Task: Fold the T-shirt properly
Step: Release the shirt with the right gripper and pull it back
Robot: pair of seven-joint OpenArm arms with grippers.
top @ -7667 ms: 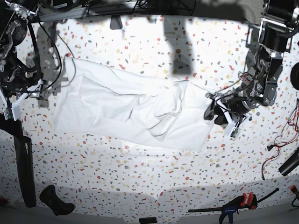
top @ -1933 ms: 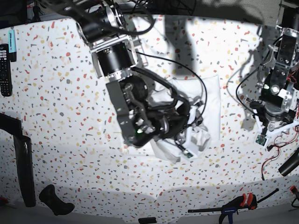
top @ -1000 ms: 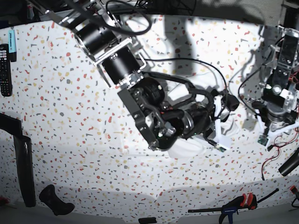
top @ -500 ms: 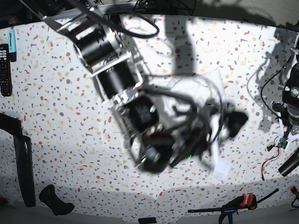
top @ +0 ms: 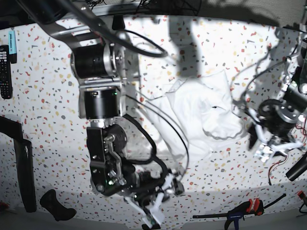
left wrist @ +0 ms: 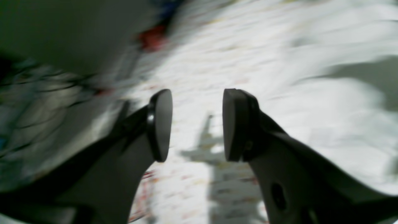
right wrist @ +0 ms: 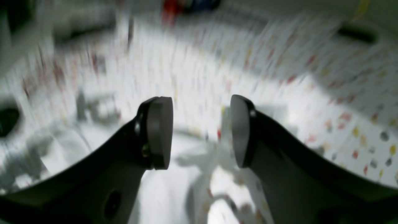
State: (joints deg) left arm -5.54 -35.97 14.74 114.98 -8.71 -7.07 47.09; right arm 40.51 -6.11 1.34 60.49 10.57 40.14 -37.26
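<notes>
The white T-shirt (top: pixel 201 112) lies crumpled in a bunched heap right of the table's middle. In the base view my right gripper (top: pixel 168 191) hangs low near the table's front edge, below and left of the shirt and apart from it. The right wrist view shows my right gripper (right wrist: pixel 200 130) open and empty over speckled tabletop, with blurred white cloth (right wrist: pixel 62 155) at lower left. My left gripper (top: pixel 254 143) is just off the shirt's right edge. The left wrist view shows my left gripper (left wrist: pixel 197 124) open and empty, with blurred white cloth (left wrist: pixel 335 102) to its right.
The speckled tabletop (top: pixel 57 120) lies bare on the left. A remote (top: pixel 5 57) lies at the left edge. A black bar (top: pixel 24 167) and a black object (top: pixel 57 206) sit at front left. A blue-black clamp (top: pixel 244 209) lies at front right, red cables (top: pixel 285 153) at right.
My right arm has swung off the shirt toward the front of the table. The shirt now lies uncovered in a heap. My left arm has moved in toward the shirt's right edge.
</notes>
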